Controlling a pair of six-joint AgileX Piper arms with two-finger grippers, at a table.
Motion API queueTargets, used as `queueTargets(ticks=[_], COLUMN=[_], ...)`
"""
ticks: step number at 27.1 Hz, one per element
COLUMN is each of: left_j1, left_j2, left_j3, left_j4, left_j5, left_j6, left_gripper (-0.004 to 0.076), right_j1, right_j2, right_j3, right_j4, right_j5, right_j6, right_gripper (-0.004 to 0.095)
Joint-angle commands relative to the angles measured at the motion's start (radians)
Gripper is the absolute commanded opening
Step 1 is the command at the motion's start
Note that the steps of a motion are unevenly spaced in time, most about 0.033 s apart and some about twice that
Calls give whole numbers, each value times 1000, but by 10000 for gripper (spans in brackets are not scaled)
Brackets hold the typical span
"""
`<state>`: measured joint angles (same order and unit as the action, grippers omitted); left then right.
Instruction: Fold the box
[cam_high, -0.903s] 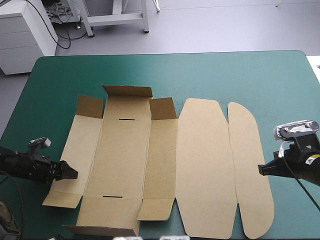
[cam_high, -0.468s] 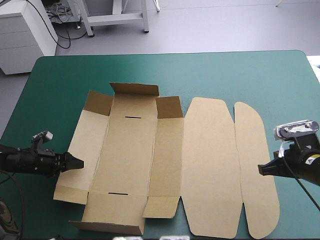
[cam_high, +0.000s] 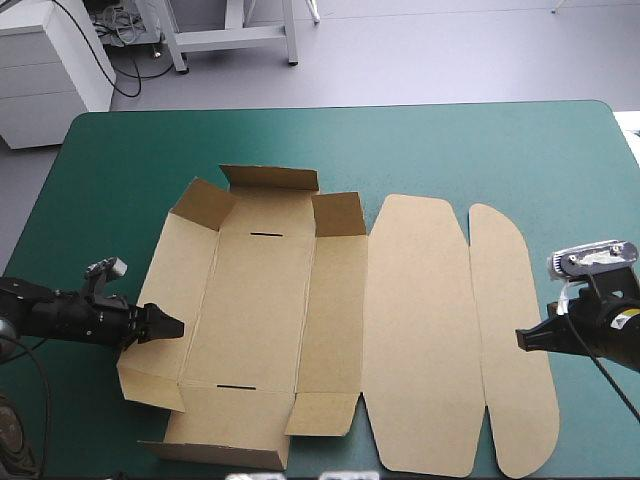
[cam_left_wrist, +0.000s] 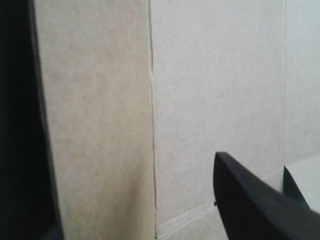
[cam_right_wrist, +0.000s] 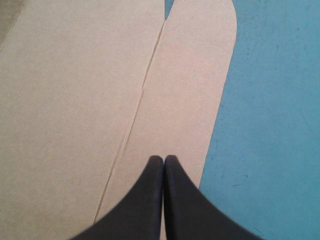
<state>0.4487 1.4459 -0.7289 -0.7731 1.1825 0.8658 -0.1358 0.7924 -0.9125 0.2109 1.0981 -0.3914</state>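
The brown box (cam_high: 330, 330) lies unfolded on the teal-green cover, with short end flaps standing up at its far and near ends. Its left wall panel (cam_high: 165, 290) tilts up off the table. My left gripper (cam_high: 172, 326) is at that panel's outer edge. In the left wrist view one black finger (cam_left_wrist: 250, 200) lies over the board (cam_left_wrist: 215, 75), well off centre, so the fingers stand apart. My right gripper (cam_high: 522, 338) is shut, its tip (cam_right_wrist: 163, 159) over the edge of the rounded lid flap (cam_right_wrist: 190, 100).
Bare teal-green cover (cam_high: 450, 150) runs from the box to the table's far edge and right edge. A white cabinet (cam_high: 50, 70) and a metal frame (cam_high: 230, 35) stand on the floor beyond the far left corner.
My left gripper has pushed rightward into the box. The whole sheet slid a little to the right, and its left wall panel has tipped up. The right gripper has stayed put.
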Motion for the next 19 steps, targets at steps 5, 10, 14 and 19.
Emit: queueTargets(ticks=[5,10,14,19], left_j1=[-40,-40,-40,-40], left_j2=[-20,-20,-20,-20], left_j3=[-16,-16,-24,-43], left_j4=[-23,6,31,31], left_j5=[120,120,120,120], left_j6=[-6,-17,-21,-21], left_gripper=[400,226,29,-8], right_j1=[-4,-4,-4,-4], right_j2=[-6,-6,-6,-6], right_j3=[-25,-25,-25,-25], right_j4=[14,14,14,14], right_j5=[-49,-49,-49,-49], right_j6=[-9,-9,-9,-9], right_gripper=[-20,-19,-19,-19])
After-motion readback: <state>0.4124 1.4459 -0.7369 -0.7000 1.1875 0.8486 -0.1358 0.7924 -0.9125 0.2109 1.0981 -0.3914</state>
